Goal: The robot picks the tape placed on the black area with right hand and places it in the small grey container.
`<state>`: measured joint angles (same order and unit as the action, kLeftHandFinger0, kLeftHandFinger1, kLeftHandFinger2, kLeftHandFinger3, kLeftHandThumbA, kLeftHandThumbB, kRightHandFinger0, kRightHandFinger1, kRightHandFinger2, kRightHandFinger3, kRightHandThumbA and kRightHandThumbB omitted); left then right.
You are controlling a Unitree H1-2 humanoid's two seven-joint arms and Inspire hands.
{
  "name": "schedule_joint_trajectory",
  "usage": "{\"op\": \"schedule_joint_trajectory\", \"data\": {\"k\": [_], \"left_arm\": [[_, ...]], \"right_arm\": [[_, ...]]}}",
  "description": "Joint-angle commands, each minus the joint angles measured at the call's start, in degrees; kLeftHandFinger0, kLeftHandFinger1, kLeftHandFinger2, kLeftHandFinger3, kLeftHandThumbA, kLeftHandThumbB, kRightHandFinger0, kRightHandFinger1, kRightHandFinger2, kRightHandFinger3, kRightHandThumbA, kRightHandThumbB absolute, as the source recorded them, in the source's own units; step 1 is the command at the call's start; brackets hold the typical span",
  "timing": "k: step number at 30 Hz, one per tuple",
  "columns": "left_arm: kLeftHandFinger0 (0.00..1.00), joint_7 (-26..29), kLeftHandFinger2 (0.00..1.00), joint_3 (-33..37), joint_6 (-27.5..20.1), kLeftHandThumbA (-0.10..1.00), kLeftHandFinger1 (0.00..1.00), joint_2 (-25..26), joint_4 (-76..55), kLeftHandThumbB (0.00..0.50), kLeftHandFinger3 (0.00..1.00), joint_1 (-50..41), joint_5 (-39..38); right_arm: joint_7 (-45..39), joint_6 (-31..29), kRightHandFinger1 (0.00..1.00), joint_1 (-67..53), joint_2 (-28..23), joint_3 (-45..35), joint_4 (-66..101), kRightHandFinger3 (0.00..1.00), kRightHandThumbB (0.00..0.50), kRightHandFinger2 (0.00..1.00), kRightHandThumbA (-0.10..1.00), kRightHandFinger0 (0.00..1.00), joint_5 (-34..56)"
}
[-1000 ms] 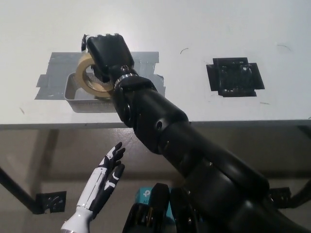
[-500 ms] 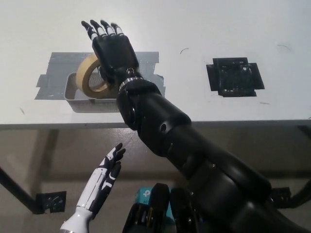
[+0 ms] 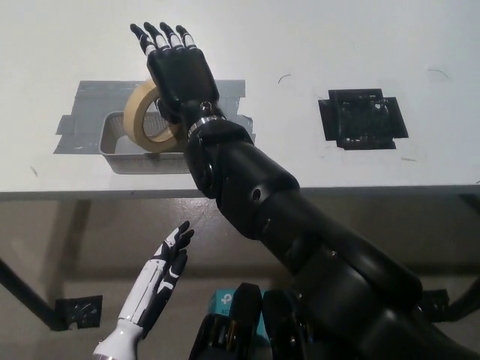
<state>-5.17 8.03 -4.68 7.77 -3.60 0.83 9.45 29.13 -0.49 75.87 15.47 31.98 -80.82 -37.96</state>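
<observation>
Two hands show: nearest, the white left hand (image 3: 161, 281) hangs below the bench's (image 3: 300, 37) front edge, fingers extended, empty. Farther, the tape (image 3: 150, 116) leans tilted in the small grey container (image 3: 112, 146) near the front-left edge. Black right hand (image 3: 178, 75) above it, fingers spread, released.

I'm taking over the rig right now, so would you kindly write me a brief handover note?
Right hand: open, fingers spread, above the small grey container.
Left hand: open, idle below the table edge.
Tape: tilted on edge in the container, leaning at the right hand's wrist.
Black area: bare.
Done: tape picked and dropped in.
Left: withdraw the right arm; check that the tape settles.
</observation>
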Motion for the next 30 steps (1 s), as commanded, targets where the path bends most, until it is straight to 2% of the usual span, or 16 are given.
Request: {"op": "schedule_joint_trajectory", "data": {"k": [1, 3, 4, 5, 6, 8, 11, 16, 21, 24, 25, 27, 30], "left_arm": [[1.0, -0.12, 1.0, -0.29, -0.97, 0.99, 1.0, 0.32, -1.96, 0.135, 1.0, 0.68, 0.23], [1.0, -0.45, 1.0, -0.31, 0.25, 0.99, 1.0, 0.49, -2.8, 0.137, 1.0, 0.57, 0.23], [1.0, -0.55, 1.0, -0.23, 0.45, 1.0, 1.0, 0.57, -2.89, 0.131, 1.0, 0.71, 0.38], [1.0, -0.41, 1.0, -0.08, -0.01, 1.0, 1.0, 0.62, -2.73, 0.121, 1.0, 0.92, 0.85], [1.0, -0.37, 1.0, -0.08, -0.16, 1.0, 1.0, 0.67, -2.74, 0.121, 1.0, 0.91, 0.96], [1.0, -0.29, 1.0, -0.04, -1.2, 1.0, 1.0, 0.73, -2.8, 0.109, 1.0, 0.78, 1.03], [1.0, -0.37, 1.0, -0.12, -0.71, 1.0, 1.0, 0.74, -3.25, 0.13, 1.0, 0.7, 1.05], [1.0, -0.29, 1.0, -0.24, -0.83, 1.0, 1.0, 0.63, -3.18, 0.131, 1.0, 1.02, 1.01], [1.0, -0.06, 1.0, -0.3, -1.05, 1.0, 1.0, 0.55, -2.71, 0.13, 1.0, 1.45, 1.24], [1.0, -0.33, 1.0, -0.13, -0.94, 1.0, 1.0, 0.83, -2.74, 0.127, 1.0, 1.54, 1.55], [1.0, -0.31, 1.0, -0.15, -1.23, 1.0, 1.0, 0.73, -2.4, 0.113, 1.0, 1.74, 1.4], [1.0, -0.45, 1.0, -0.37, -0.9, 1.0, 1.0, 0.7, -2.42, 0.115, 1.0, 1.94, 0.84], [1.0, -0.64, 1.0, -0.78, -0.79, 1.0, 1.0, 0.65, -1.93, 0.123, 1.0, 2.48, -0.25]], "right_arm": [[-1.89, 2.08, 1.0, 1.55, -0.66, 0.6, 0.94, 1.0, 0.474, 1.0, 0.61, 1.0, -0.2], [-1.49, 2.39, 1.0, -0.39, -0.97, 1.55, 0.56, 1.0, 0.477, 1.0, 0.61, 1.0, -0.99], [-1.41, 2.53, 1.0, -0.75, -1.14, 1.81, 0.54, 1.0, 0.496, 1.0, 0.54, 1.0, -1.15], [-1.89, 3.6, 1.0, -2.08, -1.69, 2.7, 0.18, 1.0, 0.466, 1.0, 0.62, 1.0, -1.86], [-1.89, 3.89, 1.0, -2.34, -1.75, 2.92, 0.19, 1.0, 0.464, 1.0, 0.63, 1.0, -1.89], [-1.82, 4.52, 1.0, -4.34, -2.58, 3.33, -0.33, 1.0, 0.457, 1.0, 0.63, 1.0, -1.81], [-2.13, 4.75, 1.0, -5.67, -3.65, 3.82, -0.58, 1.0, 0.453, 1.0, 0.63, 1.0, -1.82], [-3.25, 4.25, 1.0, -6.36, -4.95, 3.79, -0.19, 1.0, 0.444, 1.0, 0.66, 1.0, -1.19], [-7.29, 2.98, 1.0, -5.64, -6.15, 3.92, 0.98, 1.0, 0.439, 1.0, 0.65, 1.0, -0.84], [-14.04, 1.85, 1.0, -4.27, -6.99, 2.98, 3.08, 1.0, 0.451, 1.0, 0.68, 1.0, 0.54], [-21.63, 0.93, 1.0, -3.19, -8.28, 0.99, 6.68, 1.0, 0.494, 1.0, 0.73, 1.0, 3.39], [-29.38, 1.24, 1.0, -2.97, -9.9, -0.97, 12.27, 1.0, 0.5, 1.0, 0.76, 1.0, 6.44], [-44.08, 6.39, 1.0, -4.43, -14.6, -3.85, 30.06, 1.0, 0.5, 1.0, 0.81, 1.0, 13.87]]}}
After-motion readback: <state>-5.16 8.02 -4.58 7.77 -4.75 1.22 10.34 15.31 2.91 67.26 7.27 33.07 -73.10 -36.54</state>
